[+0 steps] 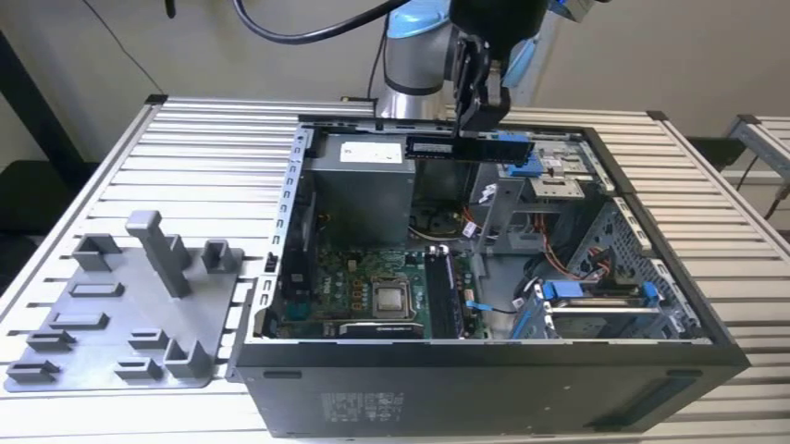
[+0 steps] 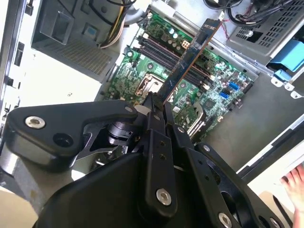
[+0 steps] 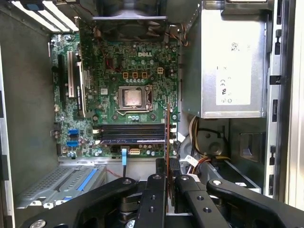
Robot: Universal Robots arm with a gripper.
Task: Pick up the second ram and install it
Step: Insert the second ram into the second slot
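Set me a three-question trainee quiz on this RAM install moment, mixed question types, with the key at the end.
1. Fill in: the grey tray stands on the exterior view's ____ of the open case.
2. True or false: the gripper has its jaws shut on the second ram.
3. The second ram is: A) already installed; B) held over the open case; C) lying on the grey tray.
Key: 1 left; 2 true; 3 B.
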